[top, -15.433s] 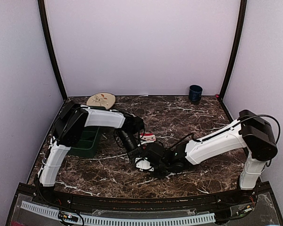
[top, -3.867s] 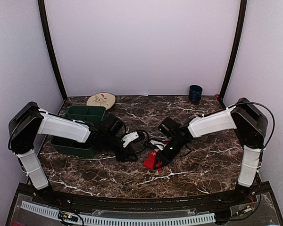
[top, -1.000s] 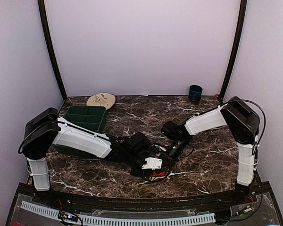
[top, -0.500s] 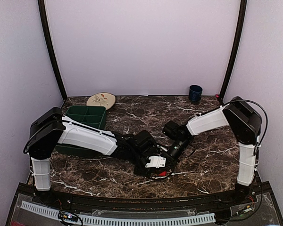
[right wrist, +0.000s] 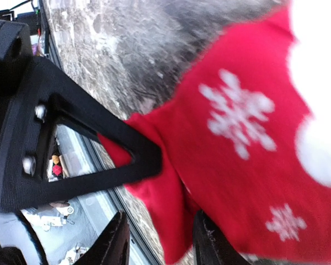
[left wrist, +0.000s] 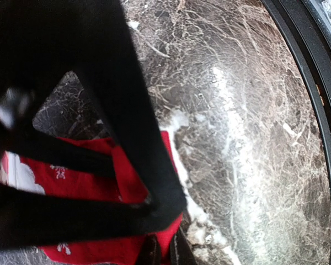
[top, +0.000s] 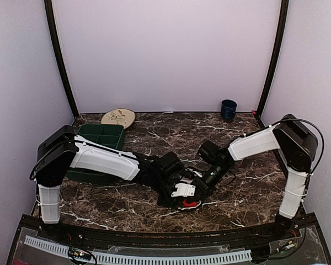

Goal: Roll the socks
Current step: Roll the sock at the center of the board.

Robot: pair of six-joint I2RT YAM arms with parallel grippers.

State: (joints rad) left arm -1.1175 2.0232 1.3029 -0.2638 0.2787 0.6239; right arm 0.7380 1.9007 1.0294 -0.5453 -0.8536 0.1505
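Marble tabletop [top: 254,193], red sock [left wrist: 83,187] between the closed left jaws

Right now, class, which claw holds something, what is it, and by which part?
The left claw is shut on the red snowflake sock, pinching a folded edge; the right claw is open, holding nothing.

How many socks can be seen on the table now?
1. The red sock lies near the front edge of the table, pinched by the left gripper. A second sock may be hidden.
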